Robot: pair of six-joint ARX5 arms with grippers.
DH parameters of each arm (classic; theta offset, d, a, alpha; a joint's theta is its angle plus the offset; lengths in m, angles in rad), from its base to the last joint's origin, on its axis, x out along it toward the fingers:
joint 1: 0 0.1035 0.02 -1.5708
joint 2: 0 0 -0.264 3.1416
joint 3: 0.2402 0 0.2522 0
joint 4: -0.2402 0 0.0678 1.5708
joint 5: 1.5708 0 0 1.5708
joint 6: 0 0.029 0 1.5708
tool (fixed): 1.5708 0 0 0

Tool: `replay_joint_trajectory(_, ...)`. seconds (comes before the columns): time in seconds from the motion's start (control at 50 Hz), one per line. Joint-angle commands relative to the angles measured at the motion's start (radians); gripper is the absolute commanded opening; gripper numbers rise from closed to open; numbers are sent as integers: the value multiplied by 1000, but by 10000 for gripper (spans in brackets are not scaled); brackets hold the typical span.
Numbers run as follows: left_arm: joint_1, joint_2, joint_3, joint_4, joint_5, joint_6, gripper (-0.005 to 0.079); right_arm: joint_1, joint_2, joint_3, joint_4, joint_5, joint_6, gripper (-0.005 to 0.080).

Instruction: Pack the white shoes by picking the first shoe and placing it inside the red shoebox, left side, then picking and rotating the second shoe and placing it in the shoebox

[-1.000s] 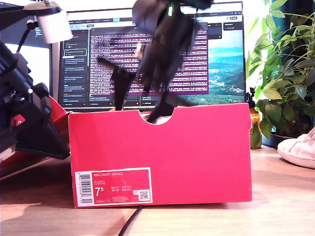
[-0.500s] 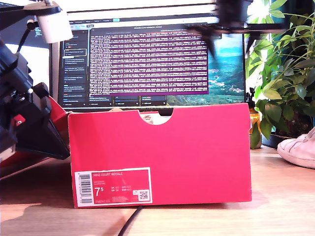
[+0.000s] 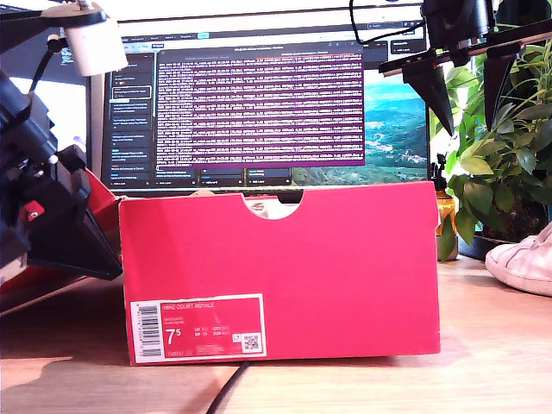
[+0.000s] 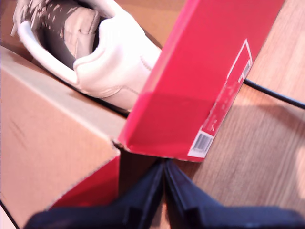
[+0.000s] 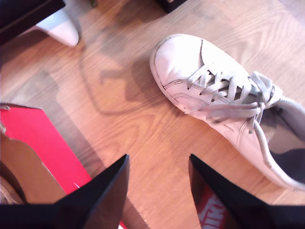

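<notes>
The red shoebox [image 3: 345,267] stands open in the middle of the exterior view, its label facing the camera. One white shoe [image 4: 114,62] lies inside it, heel near the labelled end. A second white shoe [image 5: 214,95] lies on the wooden table beyond the box and shows at the exterior view's right edge [image 3: 524,263]. My second gripper [image 3: 464,86] hangs high at the exterior view's right, open and empty [image 5: 159,186], above the bare table beside that shoe. My first gripper [image 4: 164,179] is shut on nothing, close to the box's labelled corner.
The first arm's black body [image 3: 43,207] fills the exterior view's left, over the red lid [image 3: 52,289]. A monitor [image 3: 259,95] stands behind the box, a leafy plant [image 3: 500,155] at the exterior view's right. A black cable [image 3: 226,388] runs out from under the box.
My second gripper has risen out of the box and swung toward the exterior view's right, to above the table near the loose shoe. The first arm has stayed put.
</notes>
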Motion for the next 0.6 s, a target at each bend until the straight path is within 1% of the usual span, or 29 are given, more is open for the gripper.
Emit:
replay_joint_trajectory(0.0,1,8,11,8,1,-7,-19,-15,-32,-54,-3,9,42,357)
replay_joint_trajectory(0.2,1,8,11,7,2,-7,-19,-73,-127,-227,-3,12,130,357)
replay_joint_trajectory(0.5,1,8,11,7,2,-7,-19,-171,-377,-516,-3,37,270,358)
replay_joint_trajectory(0.58,1,8,11,8,2,-7,-19,-194,-436,-569,-3,39,282,385)
